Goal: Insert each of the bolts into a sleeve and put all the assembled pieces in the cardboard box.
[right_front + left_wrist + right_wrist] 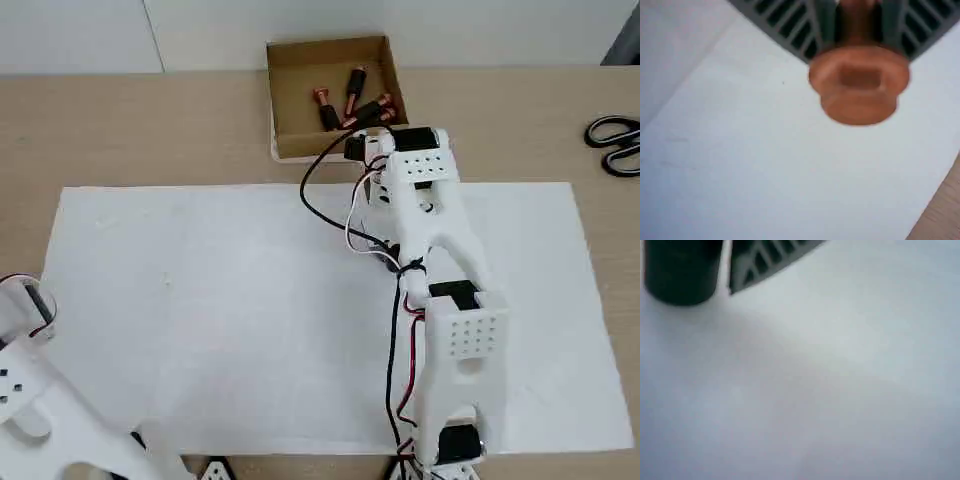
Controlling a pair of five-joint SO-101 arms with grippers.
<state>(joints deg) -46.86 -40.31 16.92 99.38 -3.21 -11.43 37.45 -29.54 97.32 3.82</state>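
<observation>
White paper (200, 300) | left pincer (858, 20) grasping one bolt (859, 85) | right pincer (735, 275) beside one sleeve (682, 270), grip unclear | cardboard box (283, 90): several pieces (365, 108)

pale wooden table (150, 120) under a white sheet (250, 320), scissors (615, 140) near its edge, white wall (200, 30) behind

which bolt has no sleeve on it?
The bolt in the left gripper: bare copper head and shank, held above the white paper. The other bolts lie in black sleeves inside the cardboard box.
</observation>
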